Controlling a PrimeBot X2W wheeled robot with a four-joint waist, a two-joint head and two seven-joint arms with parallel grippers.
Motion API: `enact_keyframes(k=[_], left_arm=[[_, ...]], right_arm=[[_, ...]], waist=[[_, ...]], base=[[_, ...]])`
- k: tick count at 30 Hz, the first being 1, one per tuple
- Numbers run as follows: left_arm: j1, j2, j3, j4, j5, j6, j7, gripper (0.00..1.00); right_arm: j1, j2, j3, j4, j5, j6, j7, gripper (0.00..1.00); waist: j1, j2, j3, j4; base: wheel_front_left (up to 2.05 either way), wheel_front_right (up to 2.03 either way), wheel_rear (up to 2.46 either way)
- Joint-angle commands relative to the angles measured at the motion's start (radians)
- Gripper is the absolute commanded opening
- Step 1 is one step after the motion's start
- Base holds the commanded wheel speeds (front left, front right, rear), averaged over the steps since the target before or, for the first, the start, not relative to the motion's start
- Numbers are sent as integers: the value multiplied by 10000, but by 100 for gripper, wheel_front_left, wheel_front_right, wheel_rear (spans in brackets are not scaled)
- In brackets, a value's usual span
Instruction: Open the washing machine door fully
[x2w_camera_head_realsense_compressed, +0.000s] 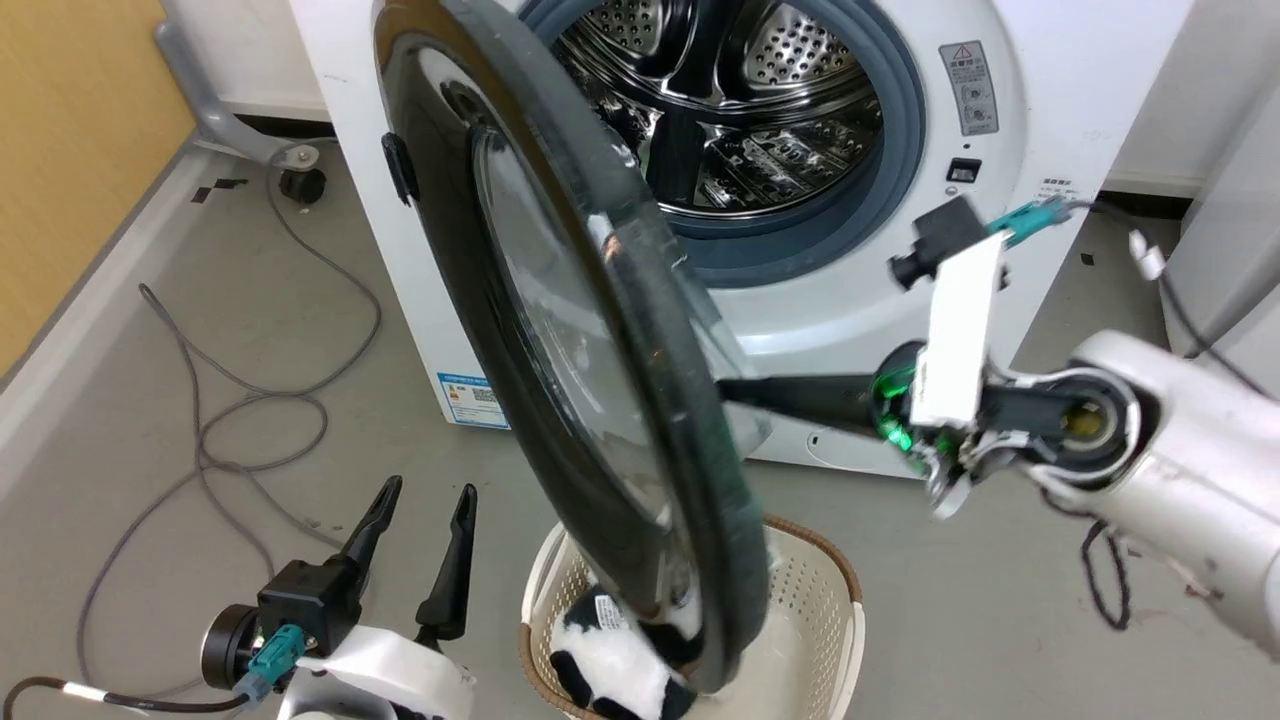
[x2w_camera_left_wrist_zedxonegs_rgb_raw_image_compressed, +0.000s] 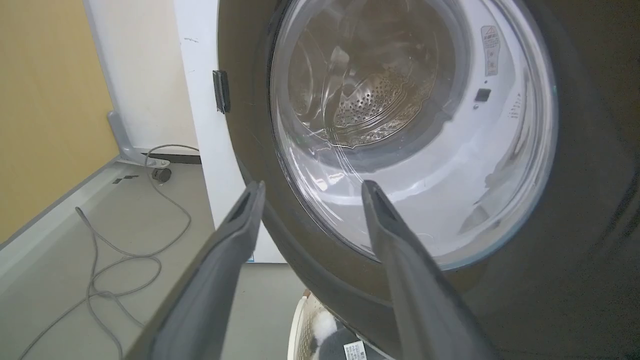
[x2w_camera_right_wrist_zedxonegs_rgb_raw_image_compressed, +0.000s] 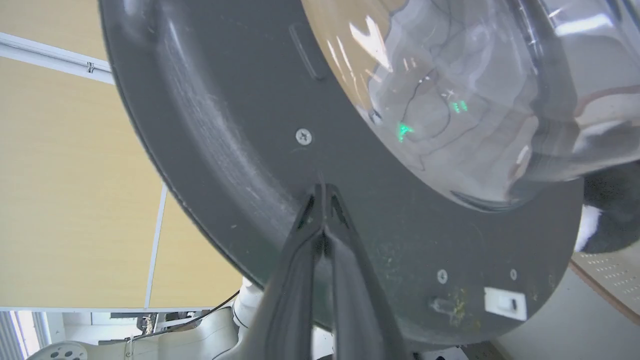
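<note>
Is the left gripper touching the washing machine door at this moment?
Apart. In the head view, bare floor shows between the open left gripper and the washing machine door.

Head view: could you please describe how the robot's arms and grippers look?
The left gripper and right gripper each have two long, dark, tapering fingers. Forearms are glossy white shells. Each wrist carries a teal cable connector; the right one glows green.
</note>
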Motion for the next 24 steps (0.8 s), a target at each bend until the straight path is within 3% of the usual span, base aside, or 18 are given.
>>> enact_keyframes(k=[1,14,18,21,22,23,24], left_arm=[[132,6,10,28,36,-44,-53,100],[130,-129,28,16,4,-44,-53,100],[163,-152,84,6,19,-44,-53,100],[179,-173,149,-9,32,-40,-53,100],[191,-186,167,-15,37,-39,-53,100],[208,-202,180,-22,42,-37,-53,100],[231,-219,199,-34,48,-33,-53,100]], right_arm=[[211,118,44,-96,-4,12,-26,0],[910,99,-176,-754,168,12,-805,0],[1565,-124,-659,-1160,225,12,-1211,0],[2290,-312,-1453,-1480,63,12,-2132,0],[2555,-378,-1722,-1543,-126,12,-2554,36],[2845,-434,-1995,-1625,-338,12,-3007,100],[3174,-457,-2297,-1702,-498,12,-3489,100]], waist=[[2,0,4,7],[2,0,133,-9],[2,0,120,-131],[2,0,100,-259],[2,0,74,-308],[2,0,63,-355],[2,0,46,-425]], base=[[0,0,0],[0,0,0],[0,0,0],[0,0,0],[0,0,0],[0,0,0],[0,0,0]])
